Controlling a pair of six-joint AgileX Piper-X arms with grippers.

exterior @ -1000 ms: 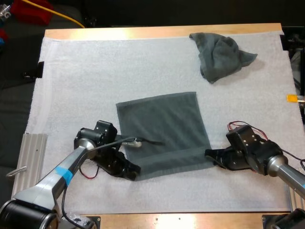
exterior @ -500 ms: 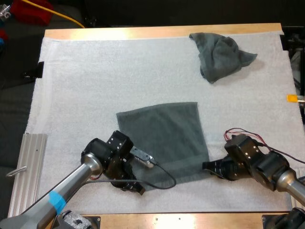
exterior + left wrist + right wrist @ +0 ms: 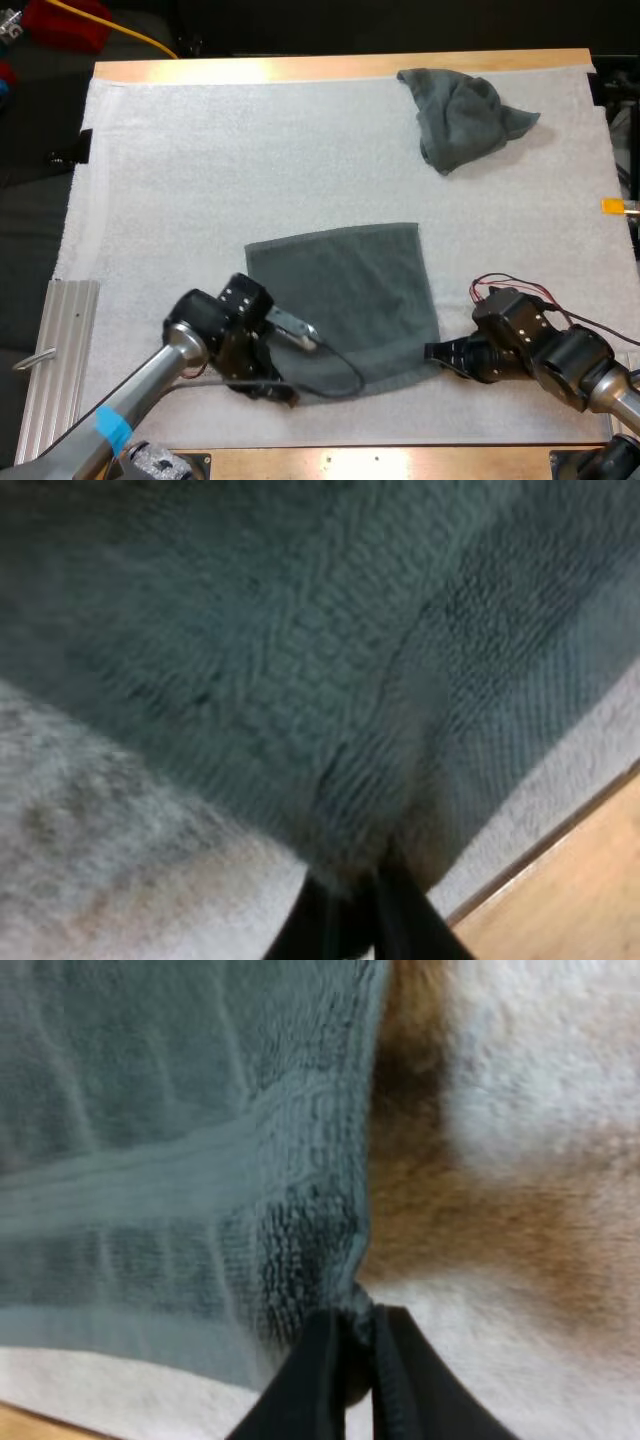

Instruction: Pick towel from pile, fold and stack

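Pinching the towel (image 3: 340,300) at its lower left corner, the left claw (image 3: 284,392) is clenched on cloth. Its wrist view has the black fingers (image 3: 405,925) closed on a puckered fold, with the table (image 3: 570,880) wood just beyond the mat (image 3: 90,810). The right claw (image 3: 436,352) grips the lower right corner the same way, fingers (image 3: 305,1385) nipping the hemmed edge.

The towel lies flat at the lower middle of the frame, both near corners held a little above the mat. I judge this the start of the fold. The next move calls for lifting both corners higher together and carrying them up-frame over the far edge, level, so the hem lands square.

Open mat lies above the towel, across the middle and left of the frame. The crumpled towel (image 3: 460,115) sits upper right, well apart. Below the claws the mat's near edge is close, so there is little room that way.
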